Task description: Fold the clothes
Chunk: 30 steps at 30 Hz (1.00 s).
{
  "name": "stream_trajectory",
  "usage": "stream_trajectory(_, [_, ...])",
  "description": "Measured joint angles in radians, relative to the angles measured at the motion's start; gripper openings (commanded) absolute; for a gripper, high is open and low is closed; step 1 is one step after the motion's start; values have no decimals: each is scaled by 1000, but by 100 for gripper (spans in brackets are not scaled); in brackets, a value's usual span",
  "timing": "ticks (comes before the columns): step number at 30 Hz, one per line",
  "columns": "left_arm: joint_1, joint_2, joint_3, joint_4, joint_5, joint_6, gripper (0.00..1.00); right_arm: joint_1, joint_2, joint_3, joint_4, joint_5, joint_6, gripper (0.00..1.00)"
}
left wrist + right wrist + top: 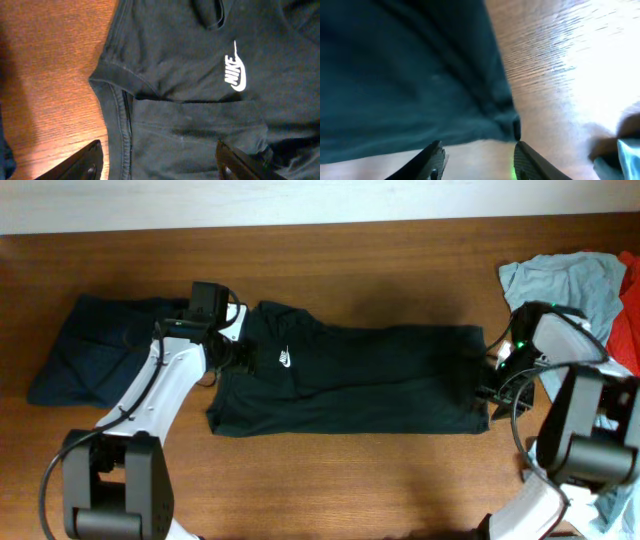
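Four garments lie on the wooden table (350,270). The black T-shirt (370,375) sits at the centre in the overhead view, spread as a long, fairly flat band running from 9 o'clock to 3 o'clock. Its neck end points toward 9 o'clock and its hem toward 3 o'clock. A small white logo (286,361) shows on the chest near the neck end. The left wrist view shows the ribbed collar, a seam and a fold line across the cloth below the logo.

A dark-navy garment (85,350) lies at 9 o'clock, just beside the shirt. A light-blue one (560,280) and a red one (628,310) are bunched at 2 to 3 o'clock.

The left gripper (240,358) is over the neck end with its fingers spread wide and nothing between them. The right gripper (497,385) is at the hem end, its fingers parted, with the hem corner just beside one finger but not pinched.
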Motion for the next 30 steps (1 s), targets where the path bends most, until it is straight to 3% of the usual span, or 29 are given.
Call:
stream_trajectory(6, [0, 29, 0, -4, 0, 40, 72, 0, -46, 14, -14, -25, -3, 55])
stream_trajectory(8, [0, 74, 0, -10, 0, 45, 65, 0, -47, 14, -16, -28, -3, 55])
stream_trajectory(11, [0, 139, 0, -2, -2, 52, 41, 0, -47, 14, -16, -28, -3, 55])
stream_trajectory(14, [0, 157, 0, 61, -4, 59, 0, 0, -47, 14, -17, -29, -3, 55])
stream_trajectory(20, [0, 157, 3, 140, -57, 86, 1, 0, -47, 14, -19, -32, -3, 55])
stream_trajectory(21, [1, 158, 9, 131, -73, 89, 9, 0, -47, 14, -19, -32, -3, 55])
stream_trajectory(23, [5, 158, 43, 89, -98, 95, 57, 0, -47, 14, -20, -32, -3, 55])
stream_trajectory(24, [8, 159, 72, 45, -105, 98, 61, 0, -47, 14, -21, -34, -3, 55])
stream_trajectory(27, [13, 161, 174, -113, -119, 99, 60, 0, -47, 14, -22, -39, -10, 55])
stream_trajectory(30, [14, 161, 263, -278, -101, 92, 45, 0, -47, 14, -18, -76, -51, 55])
